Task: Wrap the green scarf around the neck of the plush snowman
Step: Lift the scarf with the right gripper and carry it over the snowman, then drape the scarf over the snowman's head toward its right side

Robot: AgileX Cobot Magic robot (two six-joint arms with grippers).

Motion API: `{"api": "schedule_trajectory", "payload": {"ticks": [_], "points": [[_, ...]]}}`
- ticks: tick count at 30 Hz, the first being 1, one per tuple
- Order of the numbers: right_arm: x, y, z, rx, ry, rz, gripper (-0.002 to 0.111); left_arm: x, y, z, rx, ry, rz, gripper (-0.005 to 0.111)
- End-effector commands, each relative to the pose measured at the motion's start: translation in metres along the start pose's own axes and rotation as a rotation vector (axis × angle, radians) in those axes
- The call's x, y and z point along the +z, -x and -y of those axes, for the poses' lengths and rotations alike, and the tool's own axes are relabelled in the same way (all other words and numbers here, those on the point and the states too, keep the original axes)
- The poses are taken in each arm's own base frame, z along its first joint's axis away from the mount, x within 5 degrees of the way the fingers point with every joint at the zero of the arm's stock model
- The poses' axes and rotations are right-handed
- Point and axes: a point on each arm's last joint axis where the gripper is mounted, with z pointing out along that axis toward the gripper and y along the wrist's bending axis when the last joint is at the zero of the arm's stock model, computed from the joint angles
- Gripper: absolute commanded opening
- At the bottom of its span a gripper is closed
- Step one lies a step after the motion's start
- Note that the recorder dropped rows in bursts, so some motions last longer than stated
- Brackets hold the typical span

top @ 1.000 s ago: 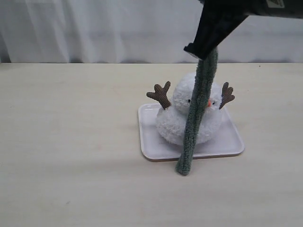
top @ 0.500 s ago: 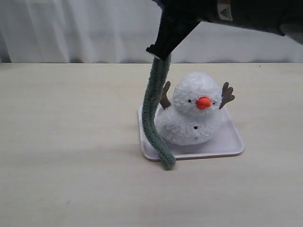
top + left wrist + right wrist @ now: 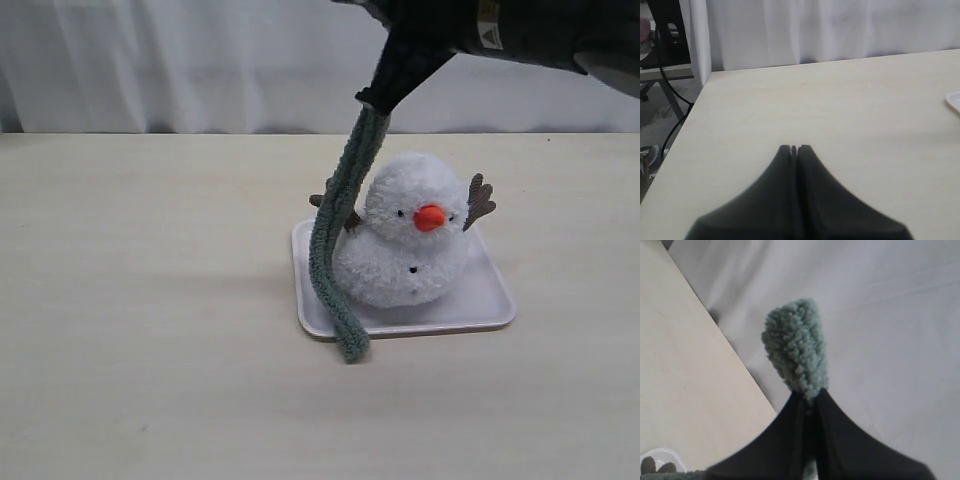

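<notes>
Exterior: right pincer (image 3: 376, 100) pinches the green scarf (image 3: 345, 180) by its top end. The strip hangs at 9 o'clock of the plush snowman (image 3: 410, 255), tail by the tray's (image 3: 490, 300) 7 o'clock corner on the table (image 3: 150, 300). I'd swing behind the head, low enough for the snowman's neck (image 3: 395, 238).

Left wrist: left pincer (image 3: 794, 148) pressed together, w/ nothing in it.

Right wrist: scarf tip pokes past the clamped jaws; grip looks firm.

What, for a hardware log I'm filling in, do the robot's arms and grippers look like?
Both grippers are matte black. The left gripper is a smooth wedge narrowing to two slim tips; the right gripper has the same wedge shape. The right arm is dark, with a small white label. No cables show on them.
</notes>
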Motion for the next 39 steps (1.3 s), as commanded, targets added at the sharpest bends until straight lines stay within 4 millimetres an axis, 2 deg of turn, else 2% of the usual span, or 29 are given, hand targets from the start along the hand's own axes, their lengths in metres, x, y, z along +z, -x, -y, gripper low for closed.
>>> {"api": "schedule_trajectory", "payload": {"ticks": [1,7,13,17,25,28,39], "points": [[0.001,-0.011,0.012,0.009,-0.031,-0.024,0.004,0.000,0.000,0.000,-0.007,0.003,0.013,0.000],[0.001,-0.020,0.022,0.012,-0.058,-0.044,0.004,0.000,0.000,0.000,-0.007,0.003,0.013,0.000],[0.016,-0.047,0.028,0.086,-0.067,-0.124,0.004,0.000,0.000,0.000,-0.007,0.003,0.013,0.000],[0.030,-0.066,0.026,0.151,-0.054,-0.173,0.004,0.000,0.000,0.000,-0.007,0.003,0.013,0.000],[0.053,-0.101,0.015,0.157,-0.022,-0.324,0.004,0.000,0.000,0.000,-0.007,0.003,0.013,0.000],[0.054,-0.111,0.013,0.154,-0.024,-0.403,0.004,0.000,0.000,0.000,-0.007,0.003,0.013,0.000],[0.045,-0.128,0.010,0.238,-0.042,-0.611,0.004,0.000,0.000,0.000,-0.007,0.003,0.013,0.000]]}}
